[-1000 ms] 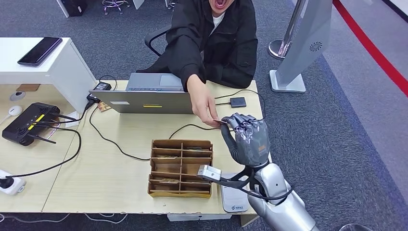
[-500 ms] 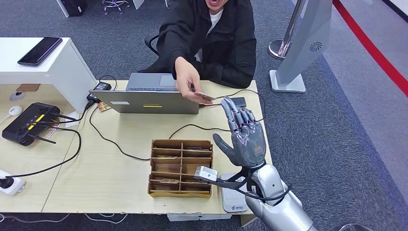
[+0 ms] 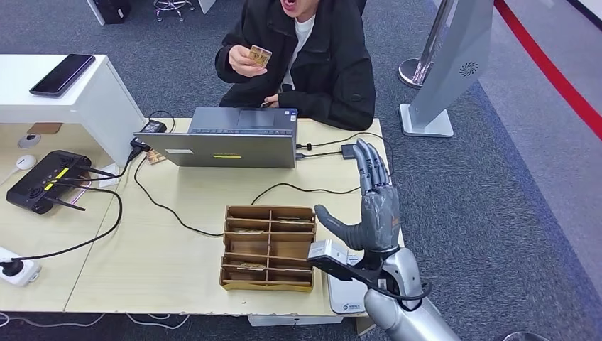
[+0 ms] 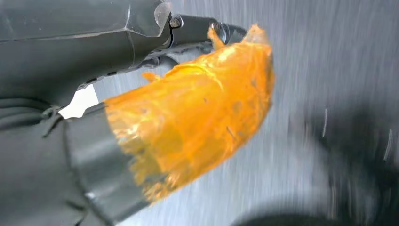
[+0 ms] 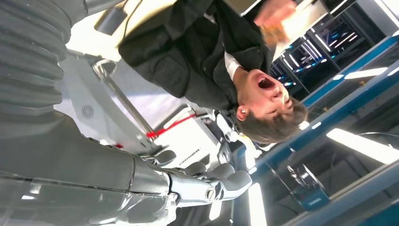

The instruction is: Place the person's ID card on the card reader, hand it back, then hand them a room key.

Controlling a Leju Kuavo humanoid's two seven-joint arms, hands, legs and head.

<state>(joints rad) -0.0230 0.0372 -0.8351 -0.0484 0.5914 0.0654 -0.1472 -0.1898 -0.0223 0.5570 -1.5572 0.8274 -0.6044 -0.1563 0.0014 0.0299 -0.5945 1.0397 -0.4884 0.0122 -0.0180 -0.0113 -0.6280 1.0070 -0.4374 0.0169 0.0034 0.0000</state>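
The person across the desk holds the room key (image 3: 260, 55) up near their chest, well away from me. My right hand (image 3: 373, 209) is raised over the desk's right end with its fingers pointing upward, and it holds nothing. The right wrist view shows the same hand (image 5: 207, 181) empty, with the card (image 5: 277, 28) blurred in the person's hand. The white card reader (image 3: 346, 295) lies at the desk's front edge, under my right wrist. A cardboard tray (image 3: 268, 247) with small compartments holding cards sits left of it. My left hand (image 4: 94, 61) is dark grey with an orange wrap on its thumb.
An open laptop (image 3: 226, 138) stands between the person and the tray, with black cables (image 3: 284, 188) running across the desk. A black router (image 3: 42, 181) and a power strip (image 3: 18, 270) sit at the left. A grey stand (image 3: 444, 71) is on the carpet at the right.
The person took the card from my right hand's fingertips and drew it back to their chest. My right hand's fingers straightened.
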